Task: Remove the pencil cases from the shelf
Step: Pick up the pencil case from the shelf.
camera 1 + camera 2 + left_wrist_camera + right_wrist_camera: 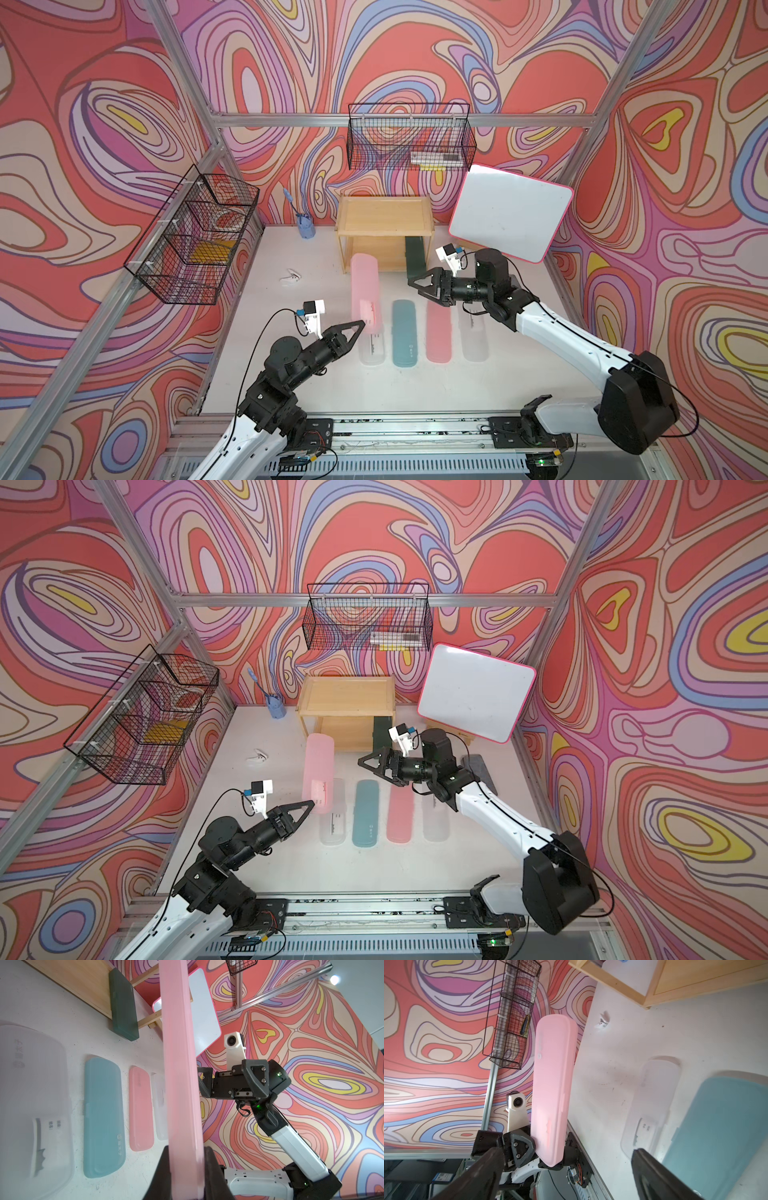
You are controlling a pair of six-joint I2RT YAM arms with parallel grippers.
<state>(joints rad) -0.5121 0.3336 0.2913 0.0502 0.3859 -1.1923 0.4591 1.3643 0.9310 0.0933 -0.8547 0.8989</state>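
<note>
A: What has the left end effector [360, 326] got?

B: Its jaws are clamped on one end of the held pink case [365, 291]. The case is lifted off the tabletop [311, 374] and reaches from the jaws toward the shelf [341, 218].

A: Any writing on it?

B: A small round logo in the right wrist view, too small to read.

A: And the right end effector [415, 287]?

B: Jaws spread wide, holding nothing. The green case [416, 257] is just ahead of its tips. They do not touch. The case's far end sits in the shelf's lower tray and its near end sticks out onto the tabletop.

A: The others?

B: Four flat in a row between the two end effectors. The first whitish case [371, 351] is under the left one's load, then the teal case [404, 334] and the flat pink case [439, 332]. The second whitish case [475, 336] is beneath the right arm.

A: Print?

B: The teal case has a round logo and three Chinese characters. The first whitish case has a logo, characters and a two-line label. None is sharp enough to read.
</note>
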